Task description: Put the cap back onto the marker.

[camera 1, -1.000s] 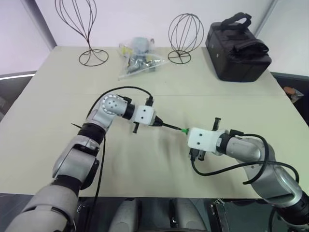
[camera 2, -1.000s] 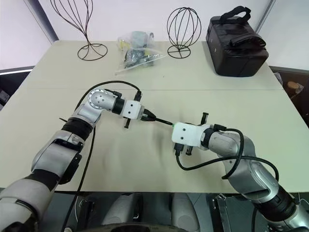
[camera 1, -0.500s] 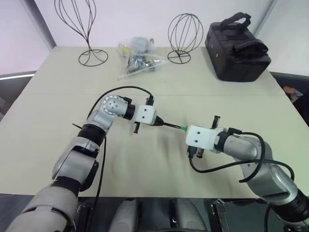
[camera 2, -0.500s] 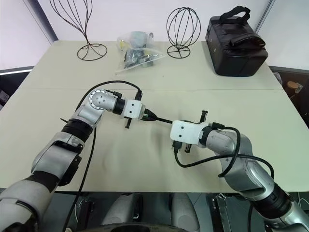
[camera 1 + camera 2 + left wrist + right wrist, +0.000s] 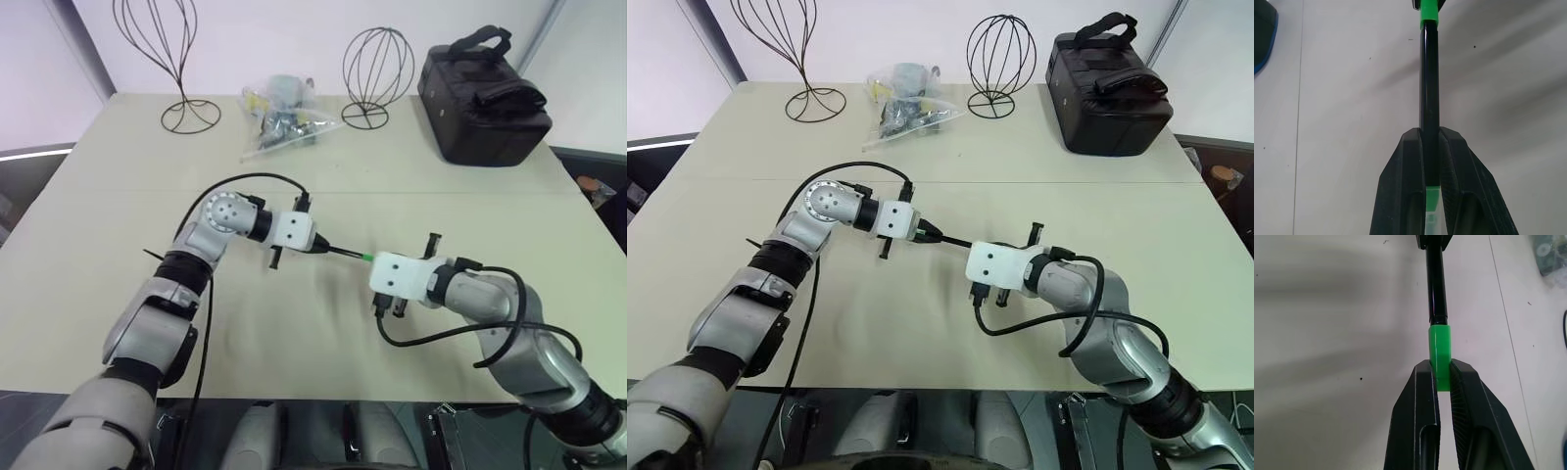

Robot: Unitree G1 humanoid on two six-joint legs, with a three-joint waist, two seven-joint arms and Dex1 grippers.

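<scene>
My left fingers (image 5: 1405,171) clamp the marker (image 5: 1429,83) steady so the cap (image 5: 1440,350) pinched between my right fingers (image 5: 1420,404) meets it squarely.

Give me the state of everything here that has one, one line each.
marker: black barrel clamped by the left gripper.
green cap: on the marker's tip, pinched by the right gripper; full seating cannot be told.
left gripper: shut on the marker.
right gripper: shut on the green cap.
black bag: upright, looks closed.
plastic bag: lying down, filled.
wire stands: upright.
</scene>
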